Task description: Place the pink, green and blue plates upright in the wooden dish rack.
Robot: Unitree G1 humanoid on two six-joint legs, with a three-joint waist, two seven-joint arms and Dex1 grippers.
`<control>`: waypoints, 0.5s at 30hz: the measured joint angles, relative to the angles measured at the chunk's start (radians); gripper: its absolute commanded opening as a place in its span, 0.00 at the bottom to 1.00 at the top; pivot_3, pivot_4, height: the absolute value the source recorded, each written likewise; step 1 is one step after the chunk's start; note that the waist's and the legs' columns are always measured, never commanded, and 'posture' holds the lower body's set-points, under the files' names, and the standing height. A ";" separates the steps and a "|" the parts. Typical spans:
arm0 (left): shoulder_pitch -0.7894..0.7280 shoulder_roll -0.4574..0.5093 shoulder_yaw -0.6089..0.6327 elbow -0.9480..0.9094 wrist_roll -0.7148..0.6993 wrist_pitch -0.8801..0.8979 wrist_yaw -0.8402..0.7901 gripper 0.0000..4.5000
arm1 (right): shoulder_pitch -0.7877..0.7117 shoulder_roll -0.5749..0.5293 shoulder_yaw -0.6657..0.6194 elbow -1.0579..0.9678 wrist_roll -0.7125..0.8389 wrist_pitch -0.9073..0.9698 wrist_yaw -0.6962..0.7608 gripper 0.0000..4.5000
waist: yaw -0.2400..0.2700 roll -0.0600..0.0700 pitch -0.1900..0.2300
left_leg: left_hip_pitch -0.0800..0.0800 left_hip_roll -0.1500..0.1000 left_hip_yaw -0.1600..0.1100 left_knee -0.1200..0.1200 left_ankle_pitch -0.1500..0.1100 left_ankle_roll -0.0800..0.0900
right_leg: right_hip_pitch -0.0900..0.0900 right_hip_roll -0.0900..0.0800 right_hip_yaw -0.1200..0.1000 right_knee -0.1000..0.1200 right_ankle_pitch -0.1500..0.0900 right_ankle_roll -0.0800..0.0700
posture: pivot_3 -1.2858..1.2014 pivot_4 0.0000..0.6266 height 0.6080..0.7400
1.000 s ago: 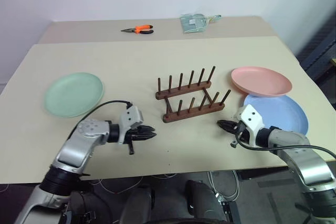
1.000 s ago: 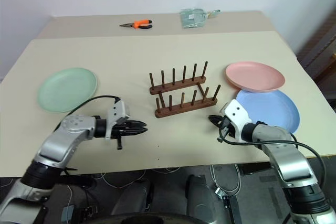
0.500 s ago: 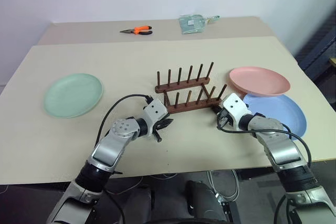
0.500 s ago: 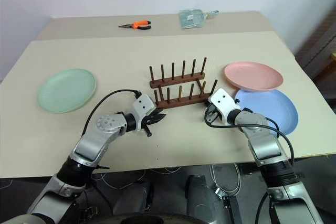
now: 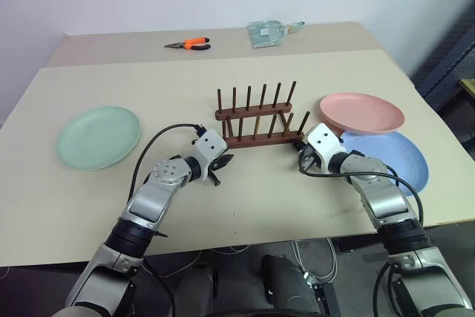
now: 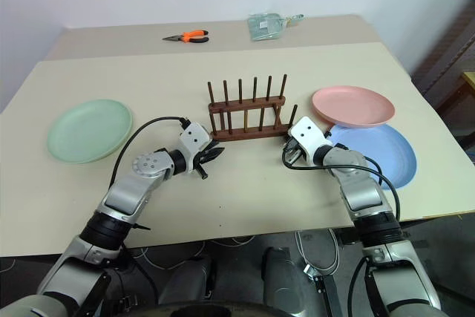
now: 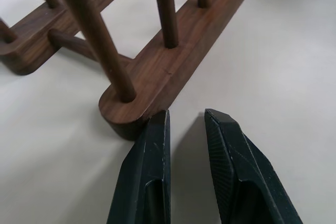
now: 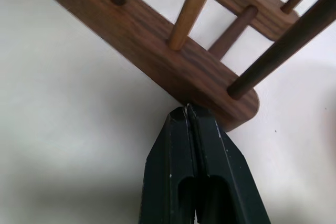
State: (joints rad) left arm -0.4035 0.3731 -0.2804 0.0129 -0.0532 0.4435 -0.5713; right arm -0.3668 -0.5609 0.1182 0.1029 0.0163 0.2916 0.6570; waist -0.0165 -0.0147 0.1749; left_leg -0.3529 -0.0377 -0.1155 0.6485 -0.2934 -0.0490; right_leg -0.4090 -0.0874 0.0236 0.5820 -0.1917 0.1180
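The rack stands empty near the middle of the table, its pegs upright; both grippers sit at its near rail, one at each end. The left gripper has its fingers slightly parted with nothing between them, one fingertip touching the rounded end of the rail; the right gripper has its fingers pressed together, tips against the rail's edge near its other end — holding nothing. The green plate lies flat, well apart to the left; the pink plate lies flat to the right of the rack, its near edge overlapping the blue plate. Far back lie orange-handled pliers and a clear packet.
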 measured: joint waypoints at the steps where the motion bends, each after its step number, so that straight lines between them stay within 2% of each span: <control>1: 0.003 0.009 0.000 -0.007 0.000 -0.001 -0.005 0.23 | 0.003 -0.022 -0.007 -0.025 0.011 0.006 0.023 0.29 | -0.001 0.000 0.000 | 0.000 0.000 0.000 0.000 0.000 0.000 | 0.000 0.000 0.000 0.000 0.000 0.000 | 0.52 0.24 1.00; 7: 0.063 0.068 0.015 -0.070 -0.017 -0.038 -0.081 0.23 | 0.002 -0.270 -0.210 -0.173 0.088 0.051 0.125 0.93 | 0.004 0.001 0.000 | -0.002 0.000 0.000 -0.001 0.000 0.000 | 0.000 0.000 0.000 -0.002 -0.002 -0.002 | 0.52 0.24 1.00; 9: 0.082 0.090 0.019 -0.097 -0.031 -0.040 -0.127 0.23 | 0.014 -0.363 -0.237 -0.180 0.082 0.041 0.163 0.93 | 0.004 0.001 0.000 | -0.002 0.000 0.000 -0.001 0.000 0.000 | 0.000 -0.001 0.000 -0.003 -0.003 -0.001 | 0.52 0.24 1.00; 11: 0.096 0.097 0.016 -0.120 -0.051 -0.040 -0.178 0.23 | 0.036 -0.410 -0.238 -0.164 0.055 0.010 0.186 0.93 | 0.004 0.001 0.001 | -0.002 0.000 0.001 -0.001 0.000 0.000 | 0.000 -0.001 0.000 -0.003 -0.003 -0.001 | 0.52 0.24 1.00; 15: 0.093 0.074 0.003 -0.176 -0.100 -0.032 -0.238 0.23 | 0.033 -0.421 -0.169 -0.010 -0.026 -0.091 0.181 0.93 | 0.004 0.000 0.001 | -0.002 0.000 0.002 0.000 0.000 0.000 | 0.000 -0.001 0.000 -0.003 -0.003 -0.001 | 0.52 0.24 1.00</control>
State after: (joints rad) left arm -0.3102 0.4475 -0.2771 -0.1627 -0.1535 0.4119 -0.8092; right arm -0.3333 -0.9819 -0.0504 0.0926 -0.0099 0.2004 0.8375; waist -0.0130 -0.0148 0.1759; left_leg -0.3550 -0.0380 -0.1140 0.6486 -0.2935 -0.0490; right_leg -0.4093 -0.0887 0.0239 0.5788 -0.1948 0.1167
